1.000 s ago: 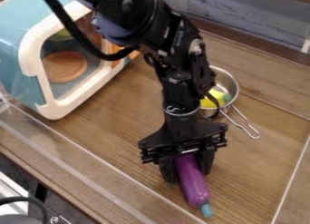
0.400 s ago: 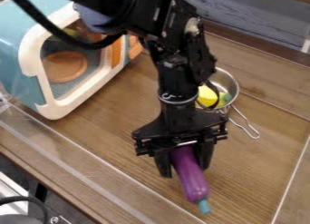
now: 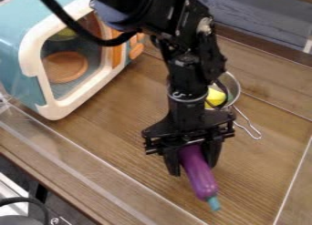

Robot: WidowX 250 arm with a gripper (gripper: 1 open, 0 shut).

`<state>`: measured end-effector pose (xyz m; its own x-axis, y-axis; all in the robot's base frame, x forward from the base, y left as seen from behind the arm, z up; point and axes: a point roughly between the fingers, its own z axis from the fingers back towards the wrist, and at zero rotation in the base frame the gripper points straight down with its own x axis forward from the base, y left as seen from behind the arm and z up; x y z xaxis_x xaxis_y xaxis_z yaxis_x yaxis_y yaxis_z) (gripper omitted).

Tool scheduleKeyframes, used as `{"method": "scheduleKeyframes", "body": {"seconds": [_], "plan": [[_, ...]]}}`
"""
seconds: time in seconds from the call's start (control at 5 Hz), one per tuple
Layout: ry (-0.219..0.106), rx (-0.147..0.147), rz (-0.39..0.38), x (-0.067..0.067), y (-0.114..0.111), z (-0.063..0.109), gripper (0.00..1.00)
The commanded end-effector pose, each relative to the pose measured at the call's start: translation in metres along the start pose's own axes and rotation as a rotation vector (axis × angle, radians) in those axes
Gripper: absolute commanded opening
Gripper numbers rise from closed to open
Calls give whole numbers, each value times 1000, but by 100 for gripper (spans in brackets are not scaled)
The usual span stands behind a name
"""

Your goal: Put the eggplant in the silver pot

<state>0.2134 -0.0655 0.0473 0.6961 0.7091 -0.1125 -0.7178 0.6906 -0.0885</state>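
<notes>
Camera: arm upright, jaws clamping eggplant

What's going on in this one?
A single robot arm has its gripper shut on the purple eggplant, pointing straight down over the wooden tabletop. The eggplant's teal stem tip sticks out toward the camera. The silver pot sits behind the arm with something yellow inside; the eggplant is not in it yet. A toy microwave stands at left.
</notes>
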Motion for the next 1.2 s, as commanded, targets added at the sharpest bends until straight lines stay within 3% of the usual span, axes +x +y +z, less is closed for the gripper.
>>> {"method": "scheduleKeyframes", "body": {"seconds": [0.0, 0.2, 0.6, 1.0], "plan": [[-18, -29, -26, -1, -3, 10, 0], [-14, -25, -34, -5, 2, 12, 0], [-2, -10, -120, -8, -10, 18, 0], [8, -4, -170, 4, 0, 19, 0]]}}
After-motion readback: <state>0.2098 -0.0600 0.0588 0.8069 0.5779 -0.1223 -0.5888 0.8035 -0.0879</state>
